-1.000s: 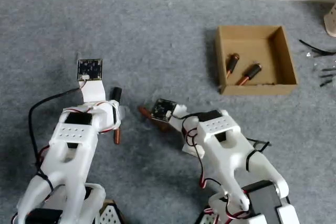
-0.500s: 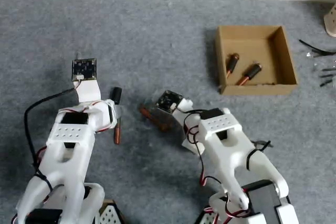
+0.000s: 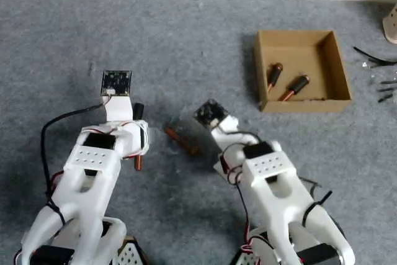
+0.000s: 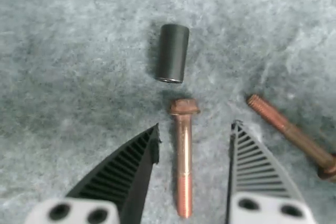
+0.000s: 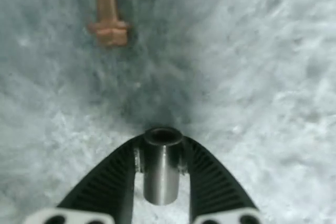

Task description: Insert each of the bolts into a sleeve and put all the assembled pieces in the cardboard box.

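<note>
Left claw gapes wide astride a bolt lying on the desk, well apart from the cardboard box. Right claw, nearer the box, is clamped on a sleeve. The left should probably close squarely on the shank, leaving the threaded tip free.

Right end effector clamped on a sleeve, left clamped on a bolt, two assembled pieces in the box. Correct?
No: the left wrist view shows the left end effector open, its jaws either side of the bolt, which lies loose. The rest holds.
</note>
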Robot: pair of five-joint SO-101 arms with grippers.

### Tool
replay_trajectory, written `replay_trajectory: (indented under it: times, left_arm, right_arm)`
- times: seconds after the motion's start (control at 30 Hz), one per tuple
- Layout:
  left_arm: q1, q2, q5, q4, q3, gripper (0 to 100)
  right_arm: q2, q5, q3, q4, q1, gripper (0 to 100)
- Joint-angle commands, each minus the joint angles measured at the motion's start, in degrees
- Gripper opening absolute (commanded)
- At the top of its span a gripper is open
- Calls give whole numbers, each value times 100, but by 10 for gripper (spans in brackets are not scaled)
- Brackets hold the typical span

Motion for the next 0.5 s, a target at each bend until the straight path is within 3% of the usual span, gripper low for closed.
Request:
replay_trajectory:
  times: [0.0, 0.2, 0.37, 0.47]
  left_arm:
    - [75, -127, -88, -97, -31, 210]
    - [92, 242, -589, -105, -66, 207]
    - [75, 1578, -651, -79, -804, 207]
    - [57, 2343, -651, 404, -1402, 206]
  right_arm:
    - [-207, -62, 277, -347, 119, 5]
    - [-163, -62, 382, -752, 163, 5]
    - [-163, -62, 391, -831, 163, 5]
    - [-163, -62, 400, -840, 163, 5]
